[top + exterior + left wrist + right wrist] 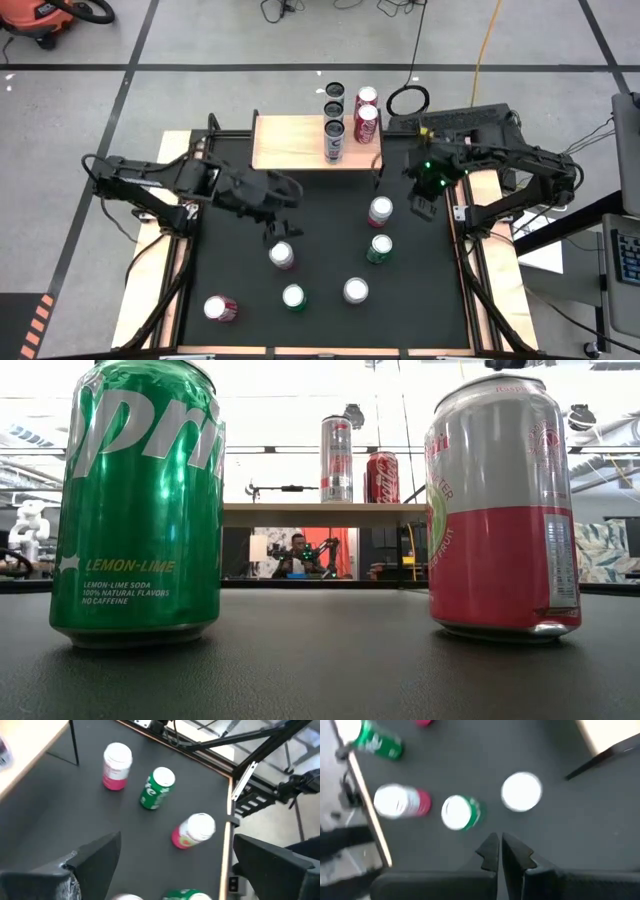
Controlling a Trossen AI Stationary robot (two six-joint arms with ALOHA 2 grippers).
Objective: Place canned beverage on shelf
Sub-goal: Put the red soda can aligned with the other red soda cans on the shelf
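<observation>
My left claw (281, 213) hangs over the left half of the dark desk (330, 215), fingers spread wide with nothing between them. The can that matters most sits just below it and a touch toward the front edge: a silver-topped can (282, 254), standing upright, long axis vertical, so I reckon a straight drop with the fingers either side of its wall is the way in. Further out from the claw, toward the near-left corner, a red-and-white can (220, 308) stands alone, and a green can (293, 297) stands beyond the silver one.

Behind my left claw, across the desk, is the shelf (290, 142), its wooden top already carrying three tall cans (334, 140) and two red cans (365, 122) at its right end; the left part of the plank is bare, and that bare stretch lies closer to my left arm.

Over to the right, my right claw (422, 207) hovers with its fingers pressed together, holding nothing. Just beside it toward the middle stands a pink-and-white can (380, 211), and in front of that a second green can (379, 247).
</observation>
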